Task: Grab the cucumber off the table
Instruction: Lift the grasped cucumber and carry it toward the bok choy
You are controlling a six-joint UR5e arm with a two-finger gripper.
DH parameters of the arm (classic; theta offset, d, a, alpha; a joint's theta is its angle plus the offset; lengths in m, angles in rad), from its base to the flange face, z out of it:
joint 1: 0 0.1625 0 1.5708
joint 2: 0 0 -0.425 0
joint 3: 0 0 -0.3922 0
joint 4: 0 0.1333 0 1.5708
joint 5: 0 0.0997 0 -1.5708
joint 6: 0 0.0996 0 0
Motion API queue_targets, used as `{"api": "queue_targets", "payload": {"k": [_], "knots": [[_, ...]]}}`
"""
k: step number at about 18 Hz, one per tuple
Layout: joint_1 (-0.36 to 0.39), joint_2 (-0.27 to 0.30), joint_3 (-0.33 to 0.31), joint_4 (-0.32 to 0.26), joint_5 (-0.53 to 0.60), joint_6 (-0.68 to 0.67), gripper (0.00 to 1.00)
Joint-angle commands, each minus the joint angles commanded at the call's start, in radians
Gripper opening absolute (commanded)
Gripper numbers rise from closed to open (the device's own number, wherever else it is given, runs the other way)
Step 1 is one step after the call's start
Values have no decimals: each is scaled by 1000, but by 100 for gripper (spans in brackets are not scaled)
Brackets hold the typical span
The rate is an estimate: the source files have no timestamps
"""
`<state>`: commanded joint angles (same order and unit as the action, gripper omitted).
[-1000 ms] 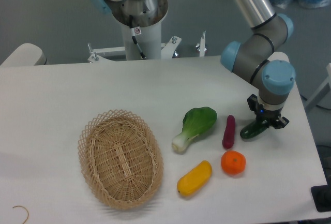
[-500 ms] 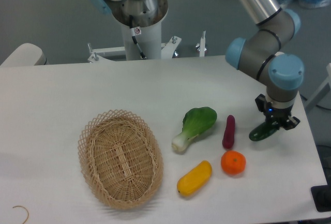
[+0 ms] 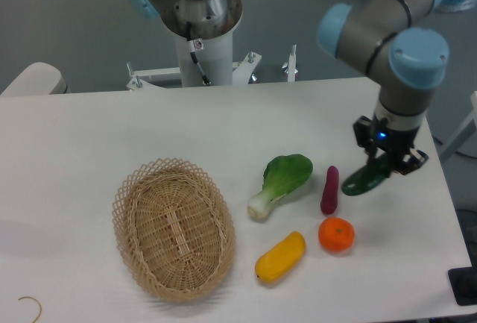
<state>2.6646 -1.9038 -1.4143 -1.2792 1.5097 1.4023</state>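
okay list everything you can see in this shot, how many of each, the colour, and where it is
table: 1, white, fills the lower two thirds of the frame
basket: 1, tan wicker, front left
bok choy: 1, light green with white stalk, centre
purple vegetable: 1, purple, right of the bok choy
orange: 1, orange, in front of the purple vegetable
yellow vegetable: 1, yellow, front centre
cucumber: 1, dark green, right side, held tilted
gripper: 1, black, shut on the cucumber
arms: 2, grey and blue, upper right and upper left
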Motion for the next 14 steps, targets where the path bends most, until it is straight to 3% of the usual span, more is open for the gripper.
{"api": "queue_targets", "payload": {"k": [7, 14], "knots": [[-106, 28, -8, -8, -42, -195, 19], [-170, 54, -8, -11, -83, -272, 19]]}}
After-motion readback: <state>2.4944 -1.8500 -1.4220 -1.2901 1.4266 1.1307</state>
